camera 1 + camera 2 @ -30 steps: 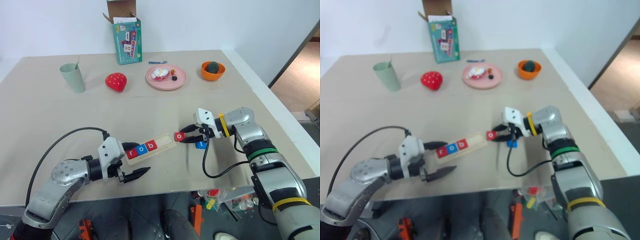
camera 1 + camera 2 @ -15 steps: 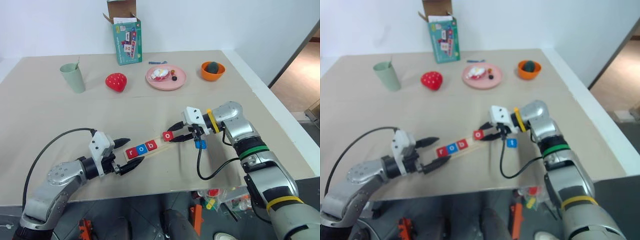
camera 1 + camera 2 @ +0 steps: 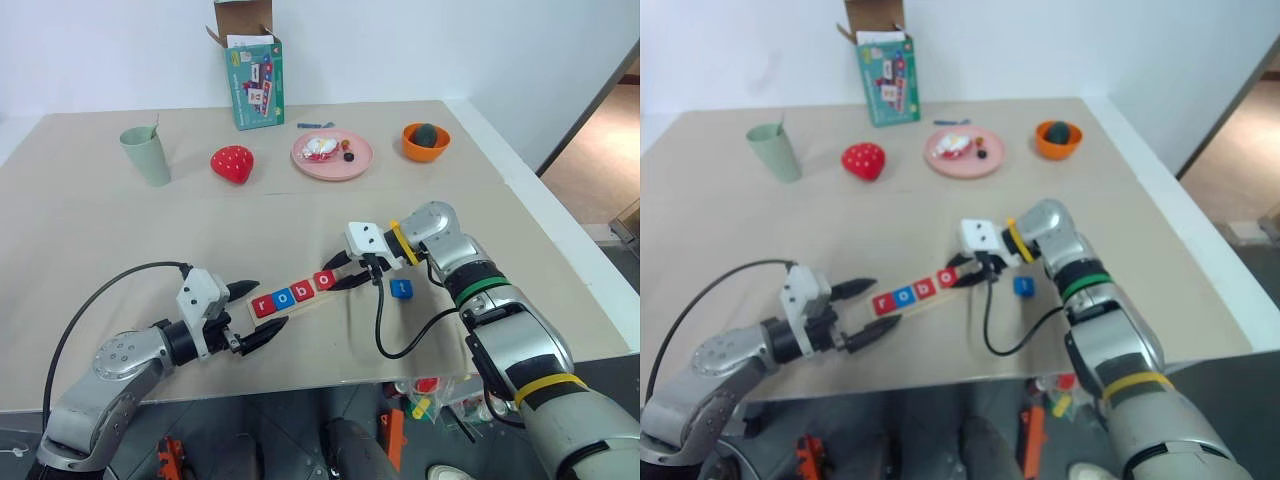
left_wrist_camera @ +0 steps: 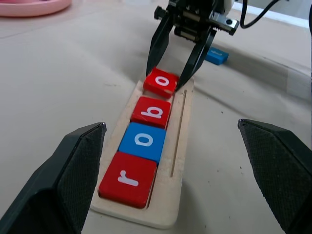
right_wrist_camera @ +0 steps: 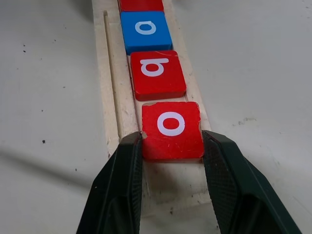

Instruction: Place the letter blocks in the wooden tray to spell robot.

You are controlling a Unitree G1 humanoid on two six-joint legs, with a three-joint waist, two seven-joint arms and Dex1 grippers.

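Tiles r, o, b sit in the wooden tray (image 4: pixel 181 146); right gripper (image 5: pixel 171 151) grasps the second red o (image 5: pixel 172 129) over its slot, blue t (image 3: pixel 402 288) waiting just behind, left gripper (image 3: pixel 258 312) spread open.

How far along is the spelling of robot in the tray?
Done: red r, blue o and red b tiles lie in the pale wooden tray. In hand: the right gripper holds the second, red o tile at the fourth slot. Left: the blue tile on the table.
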